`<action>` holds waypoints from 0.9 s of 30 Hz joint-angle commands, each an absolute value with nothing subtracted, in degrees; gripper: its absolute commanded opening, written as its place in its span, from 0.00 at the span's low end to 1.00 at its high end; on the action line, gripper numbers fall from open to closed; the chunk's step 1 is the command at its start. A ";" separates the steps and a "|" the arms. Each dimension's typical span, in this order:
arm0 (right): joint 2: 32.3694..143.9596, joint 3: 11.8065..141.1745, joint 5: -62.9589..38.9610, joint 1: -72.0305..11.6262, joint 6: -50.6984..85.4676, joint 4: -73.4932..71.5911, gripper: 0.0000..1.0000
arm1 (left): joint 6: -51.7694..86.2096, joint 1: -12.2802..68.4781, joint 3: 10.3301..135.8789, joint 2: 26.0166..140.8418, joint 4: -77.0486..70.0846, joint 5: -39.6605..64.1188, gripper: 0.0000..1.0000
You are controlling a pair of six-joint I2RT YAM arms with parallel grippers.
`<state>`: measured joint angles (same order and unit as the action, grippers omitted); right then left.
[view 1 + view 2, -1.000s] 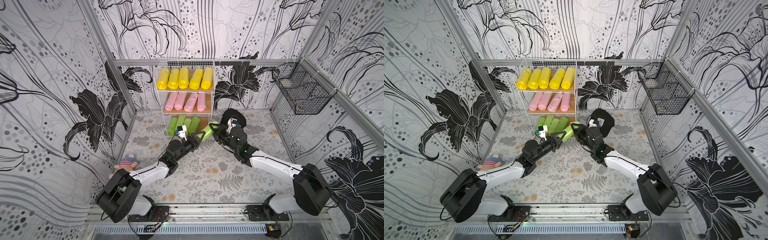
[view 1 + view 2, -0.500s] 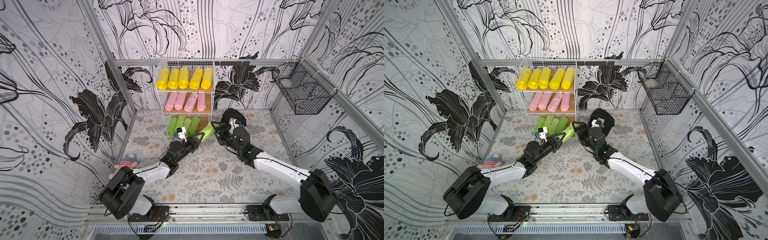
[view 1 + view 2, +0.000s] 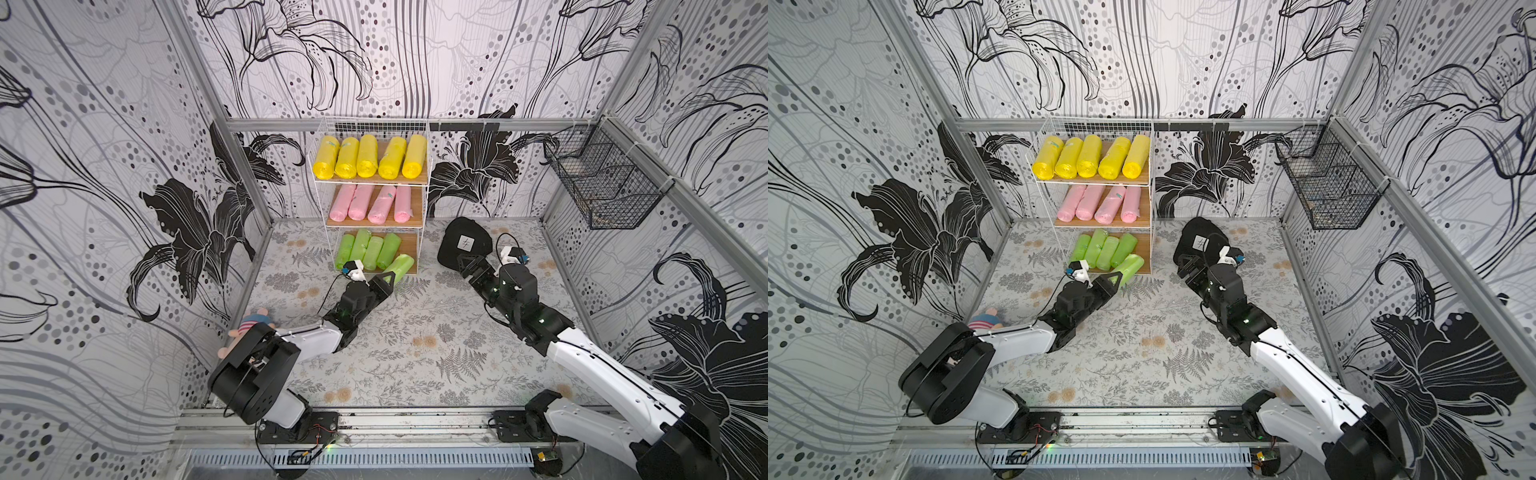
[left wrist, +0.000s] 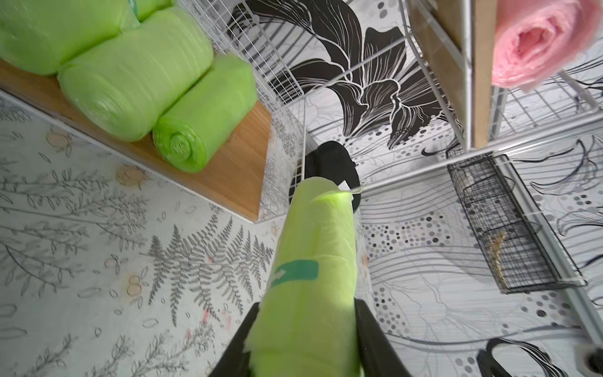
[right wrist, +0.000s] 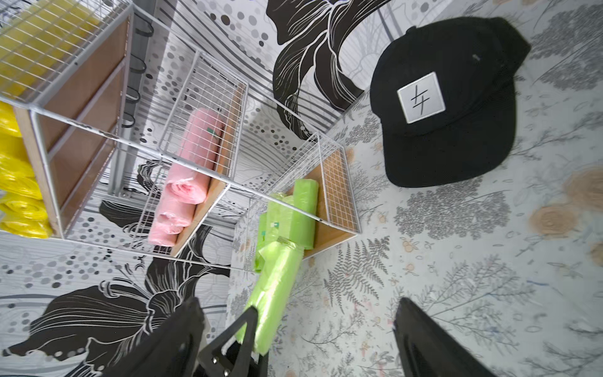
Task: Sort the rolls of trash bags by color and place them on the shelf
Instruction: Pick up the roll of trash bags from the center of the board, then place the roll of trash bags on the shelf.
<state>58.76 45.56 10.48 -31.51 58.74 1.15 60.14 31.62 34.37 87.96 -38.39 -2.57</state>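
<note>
Rolls of trash bags (image 3: pixel 368 158), soft glossy plastic cylinders, sit in sorted rows at upper centre in both top views. Sweeping from the left: a striped plush toy (image 3: pixel 251 323) lies at the lower left edge of the tabletop (image 3: pixel 415 345), half behind the arm. Next comes the left gripper (image 3: pixel 388 280), black jaws clamped on the sides of a light green roll (image 3: pixel 401 265), crinkly film with a teal sticker on its flank. That roll points at the front right corner of the lowest board; whether it touches the wood, can't tell. Centre: the shelf (image 3: pixel 374 126), white wire grid and three pale wooden boards, with five yellow rolls (image 3: pixel 390 160) on top, four pink rolls (image 3: pixel 370 203) in the middle and four green rolls (image 3: pixel 368 251) side by side at the bottom. Right of it, a black fabric cap (image 3: pixel 463 245) with a square white patch lies flat. Just below it is the right gripper (image 3: pixel 471 266), jaws spread wide, nothing between them. Far right, a black wire mesh basket (image 3: pixel 602 195) hangs on the wall.
</note>
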 commanded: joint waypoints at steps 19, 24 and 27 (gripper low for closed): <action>57.92 45.13 10.36 -30.56 53.75 7.41 0.94 | 49.13 31.53 56.02 112.80 -41.71 -14.06 0.25; 56.99 44.36 10.19 -30.34 53.76 8.00 0.94 | 49.15 32.26 60.11 116.45 -39.84 -15.66 0.26; 56.01 43.60 10.78 -30.27 53.74 8.12 0.94 | 49.20 32.34 61.85 117.97 -38.85 -16.86 0.28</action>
